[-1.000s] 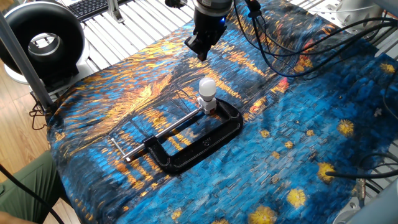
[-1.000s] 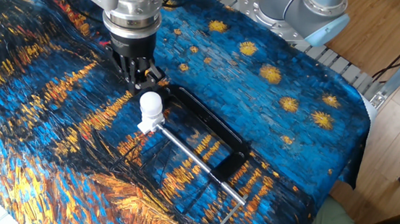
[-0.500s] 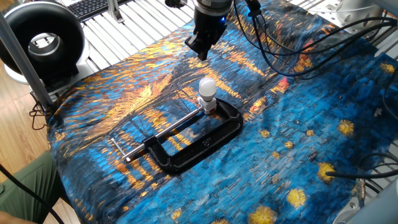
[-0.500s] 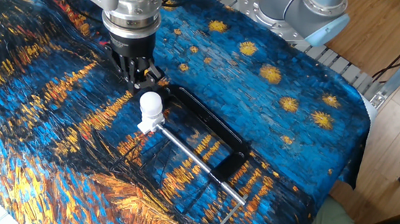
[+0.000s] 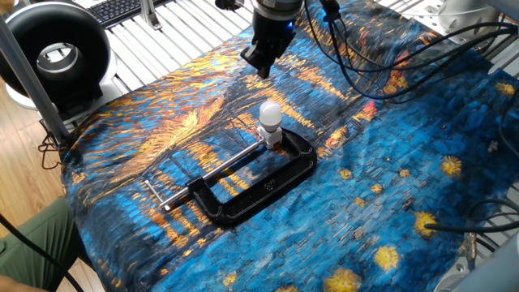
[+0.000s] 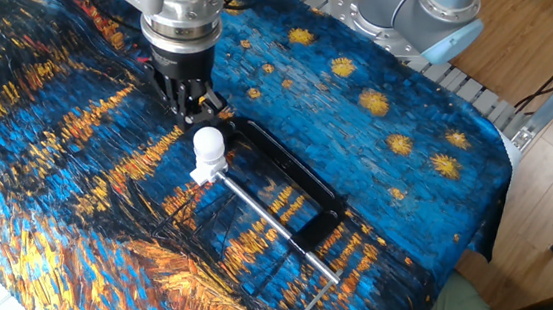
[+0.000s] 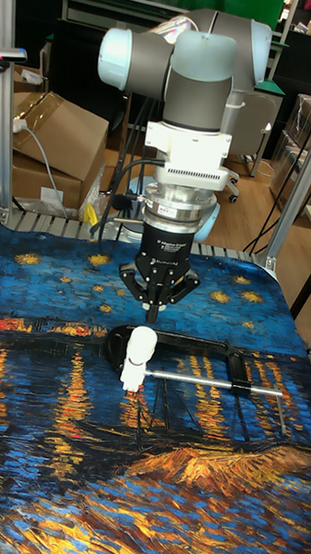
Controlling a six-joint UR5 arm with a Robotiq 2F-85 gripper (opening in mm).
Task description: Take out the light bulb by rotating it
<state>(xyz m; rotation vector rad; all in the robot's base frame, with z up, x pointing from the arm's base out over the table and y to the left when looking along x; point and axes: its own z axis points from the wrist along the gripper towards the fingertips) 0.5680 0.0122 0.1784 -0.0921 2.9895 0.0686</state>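
Note:
The light bulb (image 5: 269,113) (image 6: 208,145) (image 7: 142,341) is a small white frosted globe. It stands in a white socket (image 5: 273,136) (image 6: 204,174) held in the jaw of a black C-clamp (image 5: 261,183) (image 6: 290,172) (image 7: 206,350) lying on the cloth. My gripper (image 5: 263,71) (image 6: 198,111) (image 7: 158,312) hangs a little above and just behind the bulb without touching it. Its fingers come together to a point and hold nothing.
A blue and orange painted cloth (image 5: 405,162) covers the table. The clamp's silver screw rod (image 5: 212,173) (image 6: 280,229) runs out from the socket. Black cables (image 5: 365,49) trail at the back right, and a round black device (image 5: 53,53) stands off the table's left corner.

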